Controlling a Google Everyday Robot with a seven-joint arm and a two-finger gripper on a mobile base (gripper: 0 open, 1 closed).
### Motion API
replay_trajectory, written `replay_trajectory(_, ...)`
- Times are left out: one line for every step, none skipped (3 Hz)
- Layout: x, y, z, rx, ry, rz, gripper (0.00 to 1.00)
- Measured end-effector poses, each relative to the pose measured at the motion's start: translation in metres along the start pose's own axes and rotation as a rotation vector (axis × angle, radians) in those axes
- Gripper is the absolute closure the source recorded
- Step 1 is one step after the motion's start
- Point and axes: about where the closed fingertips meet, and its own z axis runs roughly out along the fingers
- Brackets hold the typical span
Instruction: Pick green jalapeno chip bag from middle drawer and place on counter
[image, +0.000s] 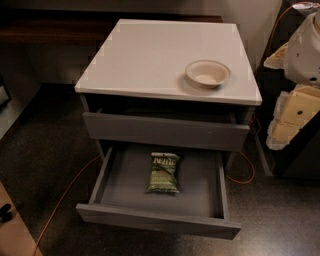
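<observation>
The green jalapeno chip bag lies flat on the dark floor of the middle drawer, near its centre, with the white lettering at the far end. The drawer is pulled out wide. The upper grey drawer front is slightly out above it. The counter is the white top slab of the cabinet. My gripper hangs with the cream and white arm parts at the right edge of the view, to the right of the cabinet at about counter height, well apart from the bag.
A cream bowl stands on the counter near its front right corner. An orange cable runs over the dark floor left of the drawer and loops at the right. A cream object shows at the bottom left corner.
</observation>
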Motion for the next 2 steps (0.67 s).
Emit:
replay_trajectory(0.0, 0.0, 0.0, 0.002, -0.001, 0.0, 0.0)
replay_trajectory(0.0, 0.007, 0.014, 0.005, -0.041, 0.103, 0.0)
